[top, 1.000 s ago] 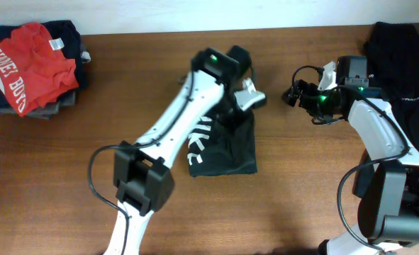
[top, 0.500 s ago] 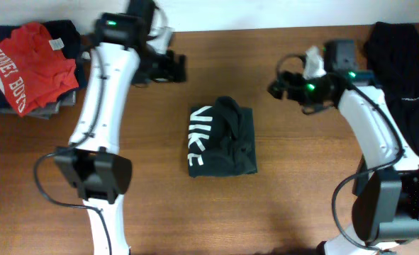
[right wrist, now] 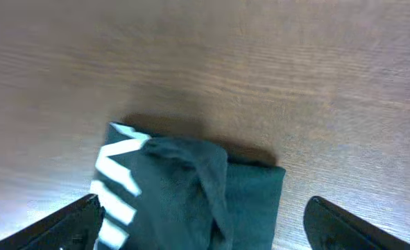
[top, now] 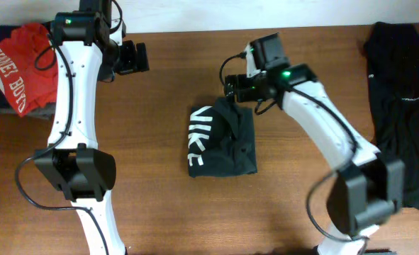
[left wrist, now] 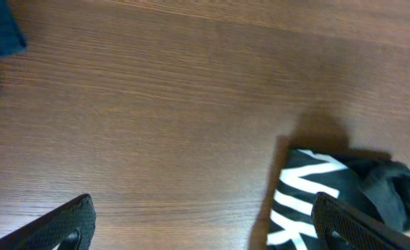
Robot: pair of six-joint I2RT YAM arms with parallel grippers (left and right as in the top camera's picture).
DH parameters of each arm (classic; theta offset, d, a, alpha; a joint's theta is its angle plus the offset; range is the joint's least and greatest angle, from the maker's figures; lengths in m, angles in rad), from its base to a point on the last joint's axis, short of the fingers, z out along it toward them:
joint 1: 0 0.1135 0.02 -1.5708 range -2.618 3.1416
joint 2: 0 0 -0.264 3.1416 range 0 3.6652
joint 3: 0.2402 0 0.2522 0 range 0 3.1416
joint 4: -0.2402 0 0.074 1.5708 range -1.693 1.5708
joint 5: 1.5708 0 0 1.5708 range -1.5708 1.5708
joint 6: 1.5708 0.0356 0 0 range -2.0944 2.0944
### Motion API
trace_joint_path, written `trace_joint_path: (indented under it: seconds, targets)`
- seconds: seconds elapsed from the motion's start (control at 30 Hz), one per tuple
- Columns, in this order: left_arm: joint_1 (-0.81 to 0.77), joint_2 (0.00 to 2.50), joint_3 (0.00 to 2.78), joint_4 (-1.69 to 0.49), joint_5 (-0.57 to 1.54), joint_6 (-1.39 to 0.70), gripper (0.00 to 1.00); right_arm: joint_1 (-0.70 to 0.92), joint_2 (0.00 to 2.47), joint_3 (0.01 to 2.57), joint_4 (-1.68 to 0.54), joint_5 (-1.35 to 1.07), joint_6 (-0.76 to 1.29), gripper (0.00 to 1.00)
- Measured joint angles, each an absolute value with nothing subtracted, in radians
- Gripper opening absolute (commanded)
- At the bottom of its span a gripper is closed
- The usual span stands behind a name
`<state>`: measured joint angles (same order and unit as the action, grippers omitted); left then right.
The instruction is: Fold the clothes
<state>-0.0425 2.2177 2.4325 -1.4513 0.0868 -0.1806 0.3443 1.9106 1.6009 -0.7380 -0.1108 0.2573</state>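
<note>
**A:** Overhead view; the folded black cotton T-shirt with big white NIKE lettering (top: 222, 140) lies mid-surface as a compact rectangle; lettering faces up along its left edge; a bunched lump of cloth sits on top at the far edge, so I judge the fold nearly done but not flat.

**B:** Left side?

**A:** The left fingers (left wrist: 69, 221) are spread wide with nothing between them, only the bare brown wooden surface (left wrist: 156, 104) below; that arm hangs near the upper left corner, beside the red T-shirt with white lettering (top: 18, 64), which tops a stack of dark garments (top: 2, 32); my reading is that it is held well apart from the work so it cannot drag the cloth.

**B:** Right side?

**A:** The right fingers (right wrist: 73, 219) are likewise spread and empty; they hover over the far edge of the NIKE shirt, above the lump; the wrist view suggests no contact, though I cannot be sure.

**B:** What remains?

**A:** A long black garment (top: 400, 85) lies unfolded along the right edge of the surface, well apart from the folded one; probably next; first the lump likely wants flattening; the risk is that soft cloth pinched by one layer springs open.
</note>
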Motion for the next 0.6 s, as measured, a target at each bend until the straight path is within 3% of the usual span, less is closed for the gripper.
trace_joint_path:
  seconds: [0.6]
  targets:
    - [-0.042,2.218,2.199,-1.32,0.043,-0.181,0.99,0.522,1.983,1.601,-0.703,0.087,0.278,0.92]
